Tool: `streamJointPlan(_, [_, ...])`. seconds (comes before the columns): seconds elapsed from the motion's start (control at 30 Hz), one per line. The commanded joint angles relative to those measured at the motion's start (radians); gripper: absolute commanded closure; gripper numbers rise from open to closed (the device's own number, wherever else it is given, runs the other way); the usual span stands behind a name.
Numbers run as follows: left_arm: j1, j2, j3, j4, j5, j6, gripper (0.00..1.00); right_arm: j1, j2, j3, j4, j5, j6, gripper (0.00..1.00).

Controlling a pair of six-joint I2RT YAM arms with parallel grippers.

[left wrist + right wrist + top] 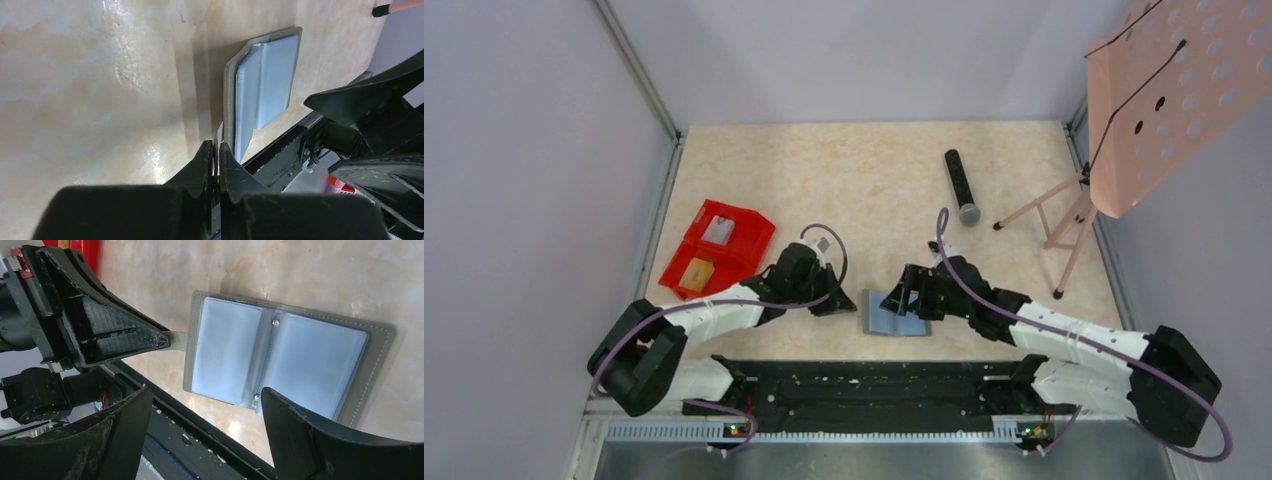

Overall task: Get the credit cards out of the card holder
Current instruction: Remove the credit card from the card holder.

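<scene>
The card holder (894, 315) lies open on the table, pale blue-grey panels up, dark grey rim around them. It also shows in the left wrist view (267, 80) and the right wrist view (310, 360). My left gripper (848, 303) (218, 149) is shut on a thin grey tab (176, 337) that sticks out of the holder's left edge. My right gripper (912, 292) (205, 394) is open and empty, jaws spread wide above the holder's middle and far side. No card shows sticking out of the panels.
A red two-compartment bin (746, 243) stands at the left, with a pale flat item (717, 230) and an orange one (697, 272) inside. A black microphone (961, 186) lies at the back. A pink perforated stand (1164, 90) on thin legs is at the right. A black rail (864, 385) runs along the near edge.
</scene>
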State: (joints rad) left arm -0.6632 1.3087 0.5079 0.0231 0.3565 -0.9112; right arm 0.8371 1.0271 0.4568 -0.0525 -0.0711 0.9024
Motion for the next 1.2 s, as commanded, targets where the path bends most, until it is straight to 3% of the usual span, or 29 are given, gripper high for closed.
streamJointPlan(0.0, [-0.004,-0.046,-0.012,0.041,0.006,-0.018,1.00,0.048,0.053,0.067,0.080,0.050,0.012,0.20])
streamJointPlan(0.17, [-0.005,-0.057,-0.024,0.049,0.011,-0.032,1.00,0.093,0.130,0.091,0.086,0.091,0.012,0.20])
streamJointPlan(0.57, [-0.016,-0.084,-0.040,0.059,0.006,-0.044,1.00,0.154,0.278,0.160,0.087,0.130,-0.009,0.31])
streamJointPlan(1.17, [-0.021,-0.138,-0.045,0.028,-0.009,-0.047,1.00,0.187,0.369,0.212,0.001,0.192,-0.043,0.49])
